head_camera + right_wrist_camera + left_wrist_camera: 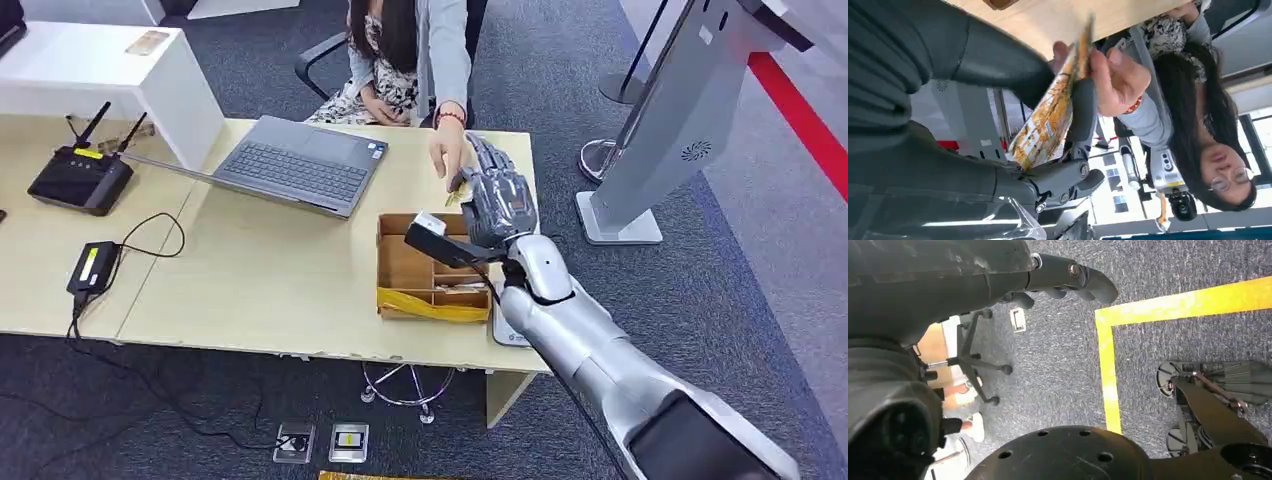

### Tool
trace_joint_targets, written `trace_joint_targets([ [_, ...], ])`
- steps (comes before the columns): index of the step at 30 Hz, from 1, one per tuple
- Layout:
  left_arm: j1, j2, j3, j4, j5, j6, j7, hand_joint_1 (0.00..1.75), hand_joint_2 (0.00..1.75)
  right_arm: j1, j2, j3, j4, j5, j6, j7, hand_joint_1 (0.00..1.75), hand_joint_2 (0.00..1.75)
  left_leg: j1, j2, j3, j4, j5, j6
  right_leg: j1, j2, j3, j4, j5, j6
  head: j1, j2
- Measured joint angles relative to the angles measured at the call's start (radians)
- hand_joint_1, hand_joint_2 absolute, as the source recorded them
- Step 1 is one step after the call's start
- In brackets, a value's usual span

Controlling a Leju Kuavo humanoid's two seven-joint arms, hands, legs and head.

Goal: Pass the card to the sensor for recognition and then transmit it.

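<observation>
One card (1050, 120), held by right robot hand (497, 203) and person's hand (447, 152): handover judged underway; left robot hand (1068, 277) open, idle.

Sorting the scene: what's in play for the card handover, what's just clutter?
In play: card, pinched by the right hand; the person's hand gripping its other end; cardboard box under the hand.

Clutter: laptop, router, power adapter, grey kiosk stand.
</observation>
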Motion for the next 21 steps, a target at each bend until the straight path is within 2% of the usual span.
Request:
trace_joint_targets([
  [10, 0.000, 0.000, -0.013, 0.000, -0.003, -0.003, -0.005, 0.00, 0.00, 0.001, 0.011, 0.000, 0.028, 0.081, 0.016, -0.010, 0.00, 0.00, 0.000, 0.000, 0.000, 0.000, 0.000, 0.000, 0.000, 0.000, 0.000, 0.000, 0.000, 0.000, 0.000, 0.000],
  [21, 0.000, 0.000, -0.013, 0.000, 0.023, 0.004, -0.004, 0.00, 0.00, 0.010, 0.022, -0.005, 0.035, 0.083, 0.013, -0.025, 0.00, 0.00, 0.000, 0.000, 0.000, 0.000, 0.000, 0.000, 0.000, 0.000, 0.000, 0.000, 0.000, 0.000, 0.000, 0.000],
])
